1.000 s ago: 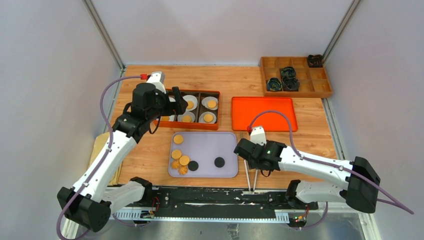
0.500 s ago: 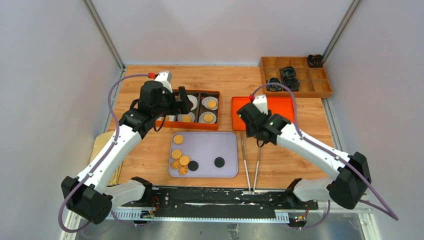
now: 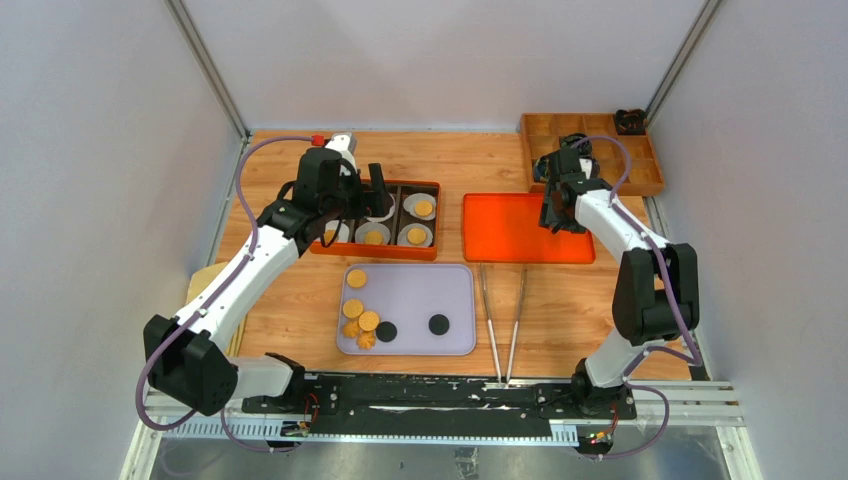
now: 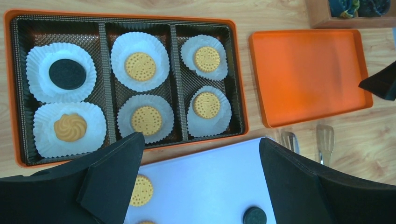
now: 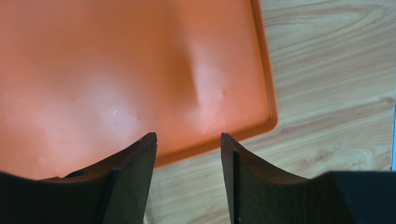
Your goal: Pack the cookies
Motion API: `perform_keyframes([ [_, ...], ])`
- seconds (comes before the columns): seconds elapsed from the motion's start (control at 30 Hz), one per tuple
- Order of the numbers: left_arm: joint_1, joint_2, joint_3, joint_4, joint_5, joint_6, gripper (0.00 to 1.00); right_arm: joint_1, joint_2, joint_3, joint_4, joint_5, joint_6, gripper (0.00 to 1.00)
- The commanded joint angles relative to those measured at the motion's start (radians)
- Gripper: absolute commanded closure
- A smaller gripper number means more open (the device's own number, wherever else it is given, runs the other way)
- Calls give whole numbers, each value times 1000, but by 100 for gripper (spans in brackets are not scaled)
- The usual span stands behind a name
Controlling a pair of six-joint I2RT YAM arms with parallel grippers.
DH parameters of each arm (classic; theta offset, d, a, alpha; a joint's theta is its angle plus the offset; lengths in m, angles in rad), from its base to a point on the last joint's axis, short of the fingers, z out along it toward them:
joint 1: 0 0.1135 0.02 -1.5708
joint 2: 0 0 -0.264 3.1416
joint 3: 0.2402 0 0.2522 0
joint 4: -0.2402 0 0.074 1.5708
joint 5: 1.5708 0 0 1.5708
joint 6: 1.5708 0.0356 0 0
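Orange lid (image 5: 116,84) was hovered over by right gripper (image 5: 187,136), parted and empty; left gripper (image 4: 200,139) was spread wide.

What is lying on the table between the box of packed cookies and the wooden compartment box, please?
An empty orange tray lies between the cookie box and the wooden box; the top view shows it best.

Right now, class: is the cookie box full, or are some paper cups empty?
Full: the left wrist view shows all six paper cups in the box each holding one cookie.
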Motion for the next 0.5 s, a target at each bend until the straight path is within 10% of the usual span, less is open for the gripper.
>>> perform_keyframes([
  [0.0,-7,20,42,23,-10,19,0,-90,79,65,28,-108,-31,43],
  [0.47,-7,27,1,44,-10,23,0,-297,299,171,38,-147,-26,44],
])
